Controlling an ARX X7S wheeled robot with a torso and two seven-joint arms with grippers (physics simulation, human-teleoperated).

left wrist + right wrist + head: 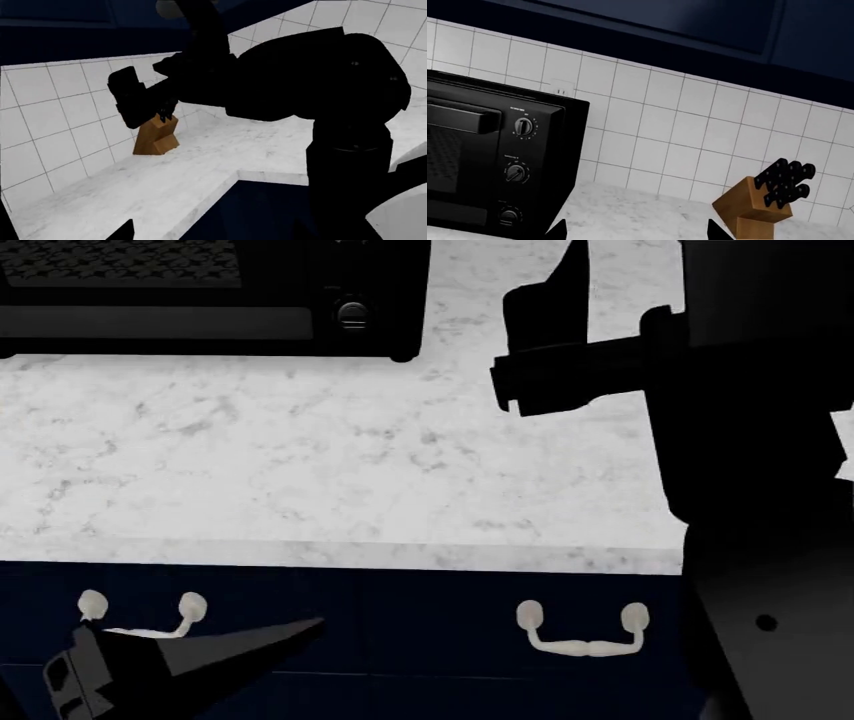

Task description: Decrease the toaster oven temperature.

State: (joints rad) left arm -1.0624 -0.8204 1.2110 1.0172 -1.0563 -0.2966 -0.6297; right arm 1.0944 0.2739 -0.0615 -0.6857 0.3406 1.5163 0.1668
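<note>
The toaster oven sits at the far left of the marble counter, against the tiled wall. It is big, black, hard and heavy, so it will stay put. I would pinch one small round knob on its right strip. My right gripper is spread apart and holds nothing. I cannot tell about my left gripper.

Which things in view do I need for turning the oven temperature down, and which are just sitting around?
Needed:
- toaster oven, at the back of the counter
- its knobs, three in a column on the side strip; top knob
- right end effector, raised over the counter, apart from the oven

Just sitting around:
- knife block, by the tiled wall
- drawer handles
- left end effector, low by the drawers
</note>
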